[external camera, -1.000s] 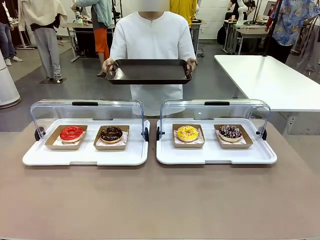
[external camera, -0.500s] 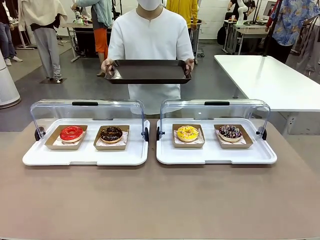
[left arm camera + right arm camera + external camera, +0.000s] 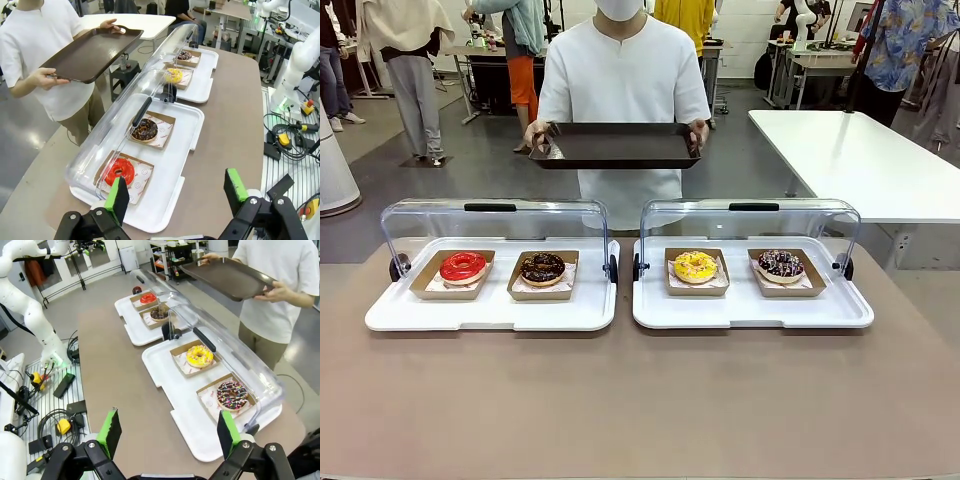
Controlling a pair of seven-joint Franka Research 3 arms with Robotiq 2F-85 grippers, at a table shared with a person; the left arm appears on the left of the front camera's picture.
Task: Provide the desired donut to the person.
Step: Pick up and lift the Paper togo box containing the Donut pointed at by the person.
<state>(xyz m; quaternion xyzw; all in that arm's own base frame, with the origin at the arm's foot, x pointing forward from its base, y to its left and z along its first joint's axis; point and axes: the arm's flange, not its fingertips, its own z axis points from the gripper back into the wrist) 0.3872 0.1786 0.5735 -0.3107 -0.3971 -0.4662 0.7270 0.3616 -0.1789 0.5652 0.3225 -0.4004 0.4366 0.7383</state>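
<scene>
The person (image 3: 623, 80) in a white shirt stands at the far side of the table, holding an empty dark brown tray (image 3: 616, 145) with both hands. Two white display trays with clear lids raised hold the donuts on brown paper: a red donut (image 3: 463, 267) and a chocolate donut (image 3: 542, 268) in the left tray, a yellow donut (image 3: 695, 266) and a sprinkled chocolate donut (image 3: 780, 264) in the right tray. My left gripper (image 3: 177, 195) hovers open off the end of the tray with the red donut (image 3: 119, 171). My right gripper (image 3: 168, 432) hovers open near the sprinkled chocolate donut (image 3: 232, 395).
The left display tray (image 3: 490, 310) and right display tray (image 3: 750, 312) stand side by side across the brown table (image 3: 640, 400); their raised clear lids (image 3: 495, 225) rise behind the donuts. A white table (image 3: 860, 160) stands at the back right. Bystanders stand farther off.
The person has lowered the brown tray slightly; nothing else has moved.
</scene>
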